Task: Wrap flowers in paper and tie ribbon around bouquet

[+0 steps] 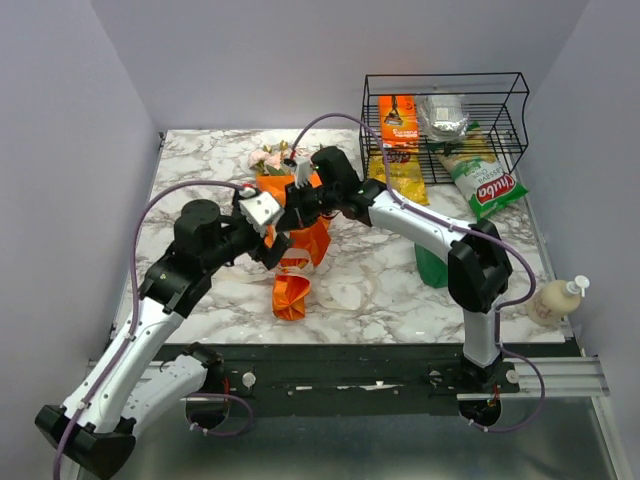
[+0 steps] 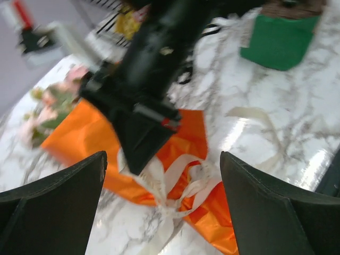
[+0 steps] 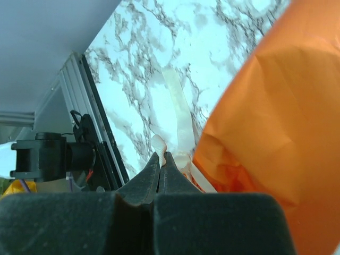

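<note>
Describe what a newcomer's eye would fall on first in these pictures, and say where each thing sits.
The bright orange crinkled paper cone wrapped round pale pink and cream roses stands out at mid-table, the blooms pointing toward the far edge. Around its narrow waist sits a looped pale cream ribbon, with the right end effector shut on a strand and the left end effector open just above it.

your top view looks down from high behind the near edge over the whole marble table [image 1: 400,290], your left wrist view faces the bouquet [image 2: 74,135] from close above, your right wrist view sits low beside it, both share the ribbon [image 2: 180,180]
</note>
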